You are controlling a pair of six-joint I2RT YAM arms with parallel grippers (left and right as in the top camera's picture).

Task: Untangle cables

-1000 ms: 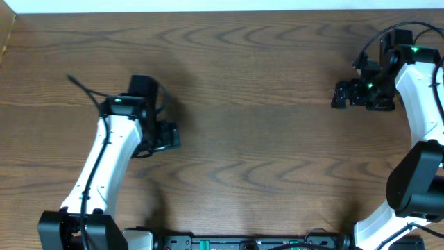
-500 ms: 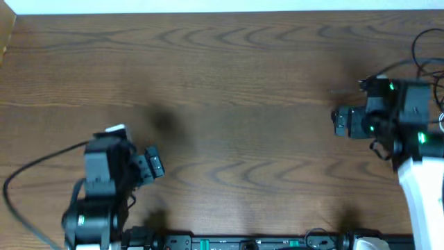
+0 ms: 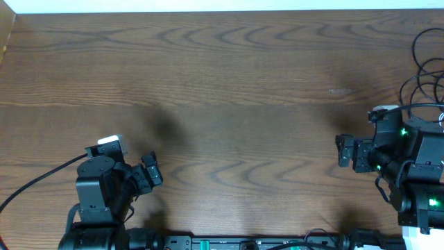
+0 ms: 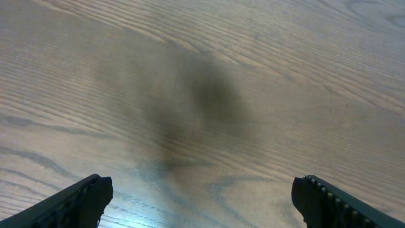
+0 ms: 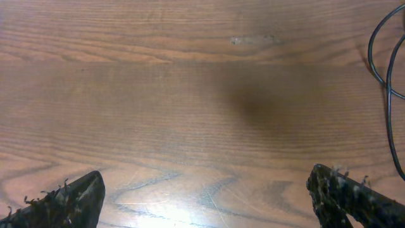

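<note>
Black cables are in view: loose black cord shows at the table's right edge. My left gripper (image 3: 154,171) hovers open near the front left of the wooden table (image 3: 236,83), and only bare wood lies between its fingers (image 4: 201,190). At the right side my right gripper (image 3: 343,151) is open too, pointing left. In its wrist view the right gripper (image 5: 205,183) has bare table between its fingertips.
Thin black wire loops (image 3: 422,69) hang at the table's right edge and seem to run to the right wrist; the same wire (image 5: 381,57) shows at the right border of the right wrist view. Another black wire (image 3: 35,184) trails from the left arm.
Both arms have drawn back toward the front edge, the left from mid-left to front left, the right from the far right corner to mid-right. Both grippers stay open.
</note>
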